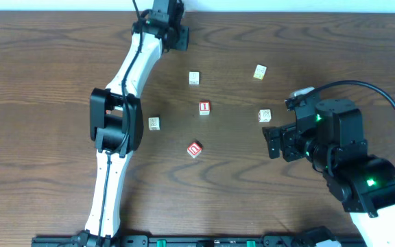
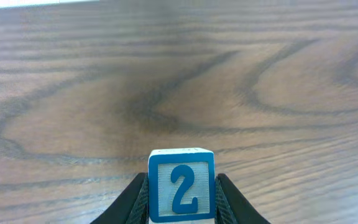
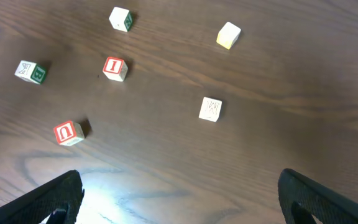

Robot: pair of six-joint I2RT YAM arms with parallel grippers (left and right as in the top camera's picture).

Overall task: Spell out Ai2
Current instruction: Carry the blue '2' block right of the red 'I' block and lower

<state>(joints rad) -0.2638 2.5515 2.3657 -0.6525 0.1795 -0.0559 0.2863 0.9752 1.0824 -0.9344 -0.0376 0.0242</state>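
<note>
Pickup looks done: left gripper (image 2: 182,198) clenches a white wooden blue-2 cube (image 2: 181,186); right gripper (image 3: 182,196) gapes empty. Next, place it last.

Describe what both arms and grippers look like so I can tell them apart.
The left arm has slim white links with a bulky black elbow joint; the left gripper has black fingers. The right arm is chunky black housings with green lights, a white lower link and a looping black cable. The right gripper has broad black fingers.
</note>
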